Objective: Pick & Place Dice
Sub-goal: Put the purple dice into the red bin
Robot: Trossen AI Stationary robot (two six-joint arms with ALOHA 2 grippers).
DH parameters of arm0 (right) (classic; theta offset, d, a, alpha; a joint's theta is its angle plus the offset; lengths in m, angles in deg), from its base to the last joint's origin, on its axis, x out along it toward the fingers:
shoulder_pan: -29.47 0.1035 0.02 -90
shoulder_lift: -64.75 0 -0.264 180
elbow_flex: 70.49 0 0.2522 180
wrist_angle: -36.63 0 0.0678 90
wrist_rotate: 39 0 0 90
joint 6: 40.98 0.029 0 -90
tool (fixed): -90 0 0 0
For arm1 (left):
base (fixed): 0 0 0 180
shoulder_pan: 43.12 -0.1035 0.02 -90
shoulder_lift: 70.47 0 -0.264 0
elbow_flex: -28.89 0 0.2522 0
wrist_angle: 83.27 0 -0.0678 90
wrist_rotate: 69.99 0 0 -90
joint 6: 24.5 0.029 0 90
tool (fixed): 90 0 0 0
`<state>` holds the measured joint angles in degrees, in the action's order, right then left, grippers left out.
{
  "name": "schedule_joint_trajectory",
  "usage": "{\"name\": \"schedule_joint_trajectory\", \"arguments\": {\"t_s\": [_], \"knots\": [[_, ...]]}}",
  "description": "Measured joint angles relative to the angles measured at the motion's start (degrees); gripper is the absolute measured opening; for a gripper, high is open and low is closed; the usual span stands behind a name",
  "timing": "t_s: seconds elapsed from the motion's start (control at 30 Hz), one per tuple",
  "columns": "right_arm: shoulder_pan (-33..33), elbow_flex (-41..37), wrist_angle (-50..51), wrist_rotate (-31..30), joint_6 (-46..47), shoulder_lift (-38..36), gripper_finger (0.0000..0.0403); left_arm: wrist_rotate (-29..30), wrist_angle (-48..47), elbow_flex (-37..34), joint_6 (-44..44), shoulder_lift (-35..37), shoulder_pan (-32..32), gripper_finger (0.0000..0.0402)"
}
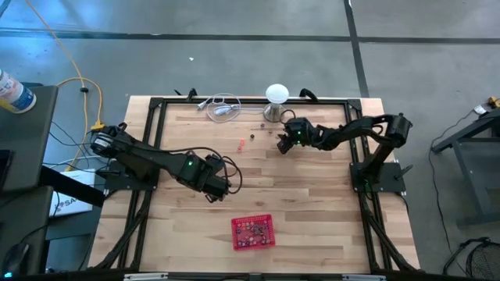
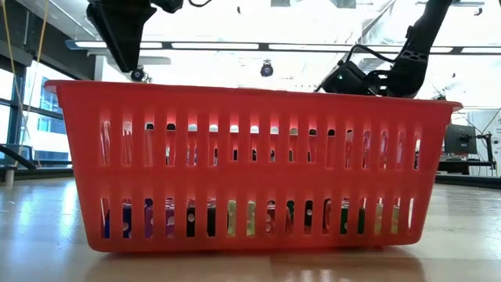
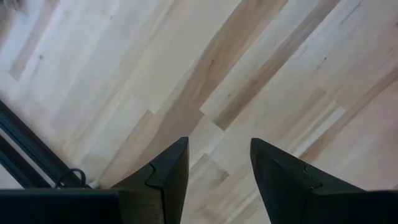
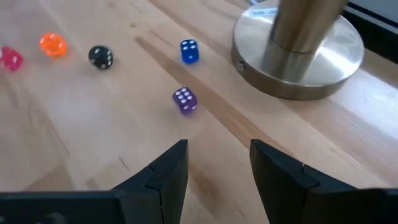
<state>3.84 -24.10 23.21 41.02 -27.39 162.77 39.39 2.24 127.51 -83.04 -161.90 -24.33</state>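
Right claw (image 4: 214,168) open, empty, above dice (image 4: 185,100)

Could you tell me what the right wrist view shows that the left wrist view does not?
Only the right wrist view shows loose dice: a purple die, a blue die, a black die, an orange die and a pink die, beside the metal stand's base. Both wrist views show the black table frame. Both show bare wooden table past an open gripper: right gripper, left gripper.
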Motion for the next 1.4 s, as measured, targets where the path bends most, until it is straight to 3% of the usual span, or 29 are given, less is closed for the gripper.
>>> {"name": "schedule_joint_trajectory", "arguments": {"t_s": [0.2,0.6,0.9,1.13,1.33,1.4], "knots": [[0.1,0.0,-1.0,4.4,-1.8,0.0,0.0162,0.5,0.1,0.0,1.9,0.0,-1.1,0.0163],[-0.3,0.0,-0.9,2.8,-4.8,0.0,0.0162,0.7,0.1,0.0,3.5,0.0,-1.7,0.0163],[-3.3,0.0,-0.9,13.3,-6.1,0.0,0.0197,0.7,0.1,0.0,4.2,0.0,-1.9,0.0163],[-4.2,0.0,-0.9,11.5,-1.8,0.0,0.0238,0.7,0.1,0.0,4.2,0.0,-1.9,0.0163],[-3.7,0.0,-0.5,13.3,-1.0,0.0,0.0238,0.8,0.0,0.0,4.1,0.0,-1.9,0.0163],[-3.6,0.0,0.1,10.9,-1.6,0.0,0.0237,0.9,0.0,0.0,4.0,0.0,-1.9,0.0163]]}}
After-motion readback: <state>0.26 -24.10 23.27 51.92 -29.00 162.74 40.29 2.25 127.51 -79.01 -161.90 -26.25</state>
